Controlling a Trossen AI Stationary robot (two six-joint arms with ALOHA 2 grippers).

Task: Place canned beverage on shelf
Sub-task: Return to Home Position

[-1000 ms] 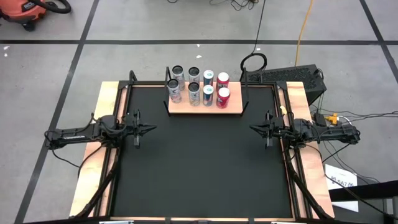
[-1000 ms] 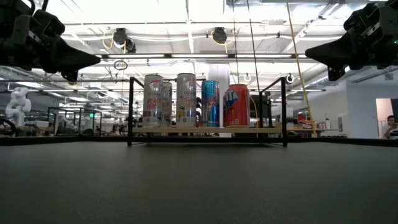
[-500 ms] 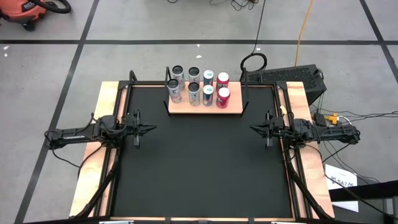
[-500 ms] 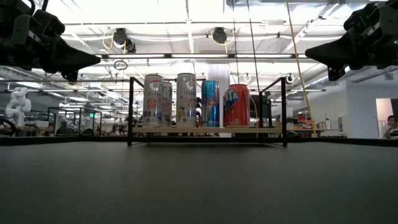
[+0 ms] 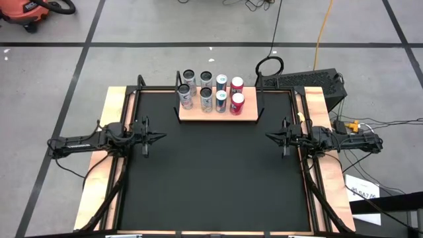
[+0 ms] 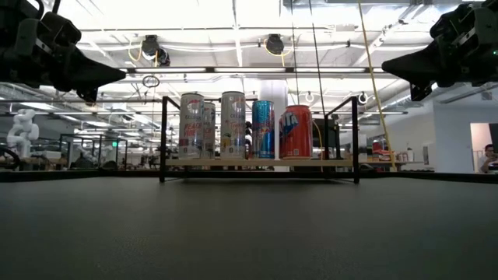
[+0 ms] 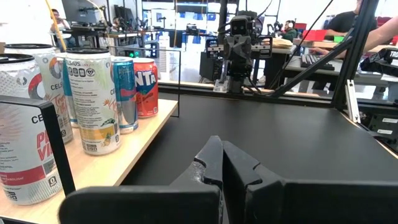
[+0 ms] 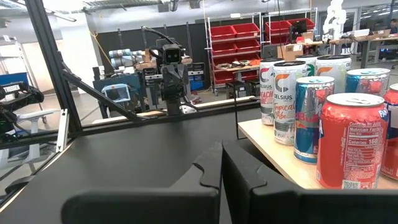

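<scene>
The shelf, a light-wood board with black uprights, stands at the table's far middle. Several cans stand upright on it in two rows: white ones, blue ones and red ones. They also show in the low view. My left gripper is shut and empty over the table's left side; it also shows in the left wrist view. My right gripper is shut and empty over the right side; it also shows in the right wrist view.
The black tabletop lies bare between the two arms and toward the near edge. Light-wood side strips run along both sides. A black box with cables sits past the far right corner.
</scene>
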